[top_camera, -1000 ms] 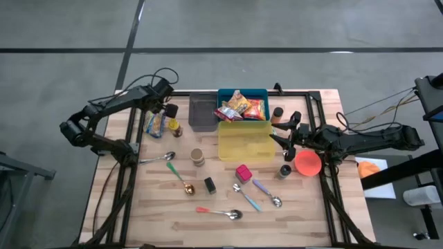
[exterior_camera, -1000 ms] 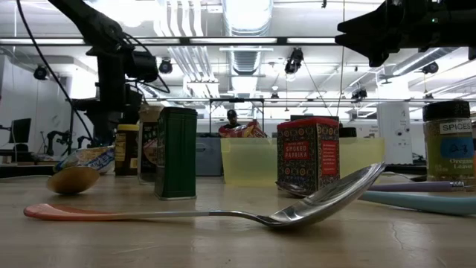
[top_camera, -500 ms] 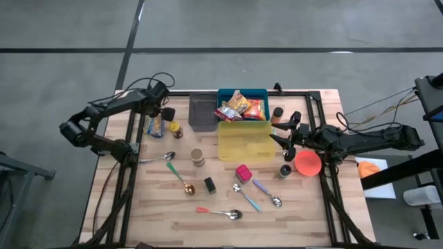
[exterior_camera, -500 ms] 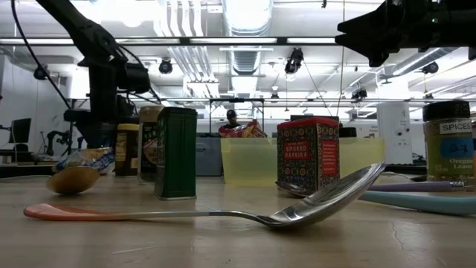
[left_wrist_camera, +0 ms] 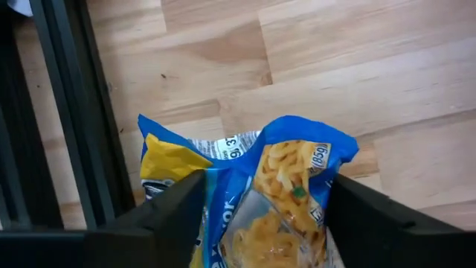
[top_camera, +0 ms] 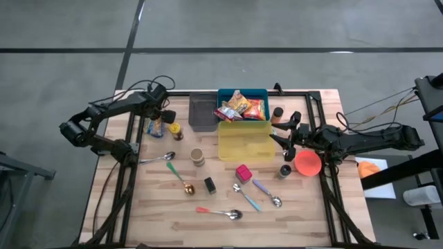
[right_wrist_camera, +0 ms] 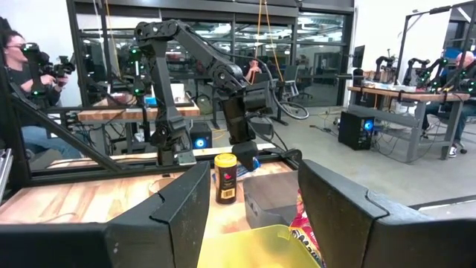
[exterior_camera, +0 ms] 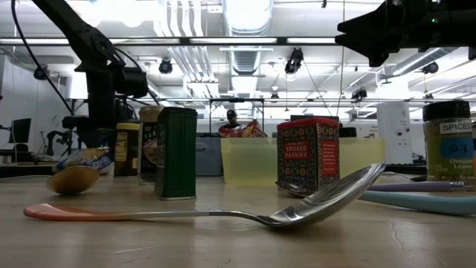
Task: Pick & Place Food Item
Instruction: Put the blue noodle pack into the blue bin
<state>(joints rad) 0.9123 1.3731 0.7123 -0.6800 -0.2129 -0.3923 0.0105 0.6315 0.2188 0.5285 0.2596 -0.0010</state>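
Observation:
A blue and yellow snack bag [left_wrist_camera: 260,186] lies flat on the wooden table near its far left corner [top_camera: 154,128]. My left gripper [top_camera: 158,116] points down over it, open, with one finger on either side of the bag's middle [left_wrist_camera: 264,201]. In the low view this gripper [exterior_camera: 97,138] stands just above the bag [exterior_camera: 82,158]. My right gripper [top_camera: 291,135] hovers level and open to the right of the yellow bin [top_camera: 243,142], with nothing between its fingers [right_wrist_camera: 249,216]. My left gripper comes at the bag from above, its fingers [left_wrist_camera: 182,205] astride the crumpled middle of the bag [left_wrist_camera: 223,179]. Whether the pads touch the foil I cannot tell. The bag lies on the table.
A blue bin [top_camera: 223,93] with several snack packets stands at the far middle, with a grey tray [top_camera: 201,114] on its left. A brown jar [top_camera: 177,129] stands close beside the bag. Spice tins, spoons and an orange bowl [top_camera: 308,162] are scattered nearer.
My left gripper has come down and toward the table's near edge, onto the blue snack bag. The bag has stayed where it lay.

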